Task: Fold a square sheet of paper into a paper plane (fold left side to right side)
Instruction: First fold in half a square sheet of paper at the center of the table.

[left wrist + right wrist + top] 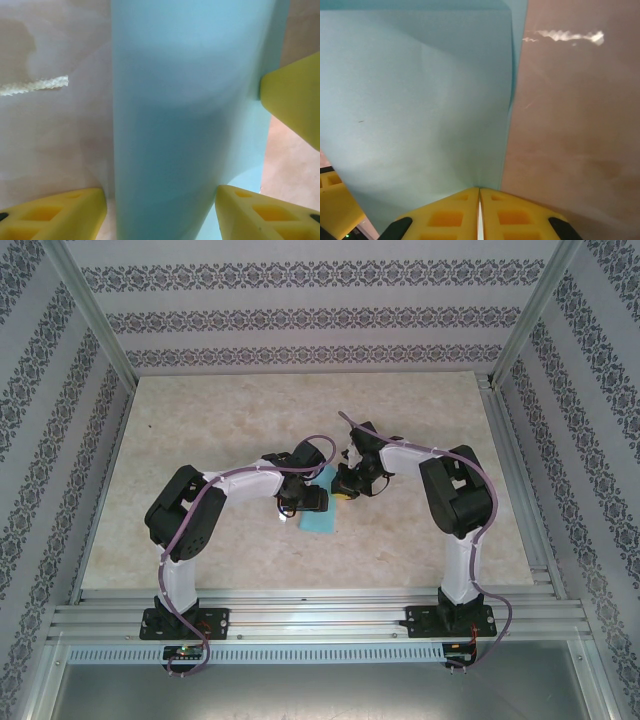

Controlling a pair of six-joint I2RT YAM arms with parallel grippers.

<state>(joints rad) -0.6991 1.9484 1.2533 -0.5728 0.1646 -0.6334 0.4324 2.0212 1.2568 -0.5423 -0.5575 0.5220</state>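
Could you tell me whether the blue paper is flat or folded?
Folded: paper sheet shows two layers, its edge pinched in the right tool.

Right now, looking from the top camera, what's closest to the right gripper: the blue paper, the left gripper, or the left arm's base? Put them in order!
1. blue paper: pinched by the right gripper, just to its left.
2. left gripper: a little farther left, over the paper.
3. left arm's base: far off, at the bottom left of the view.
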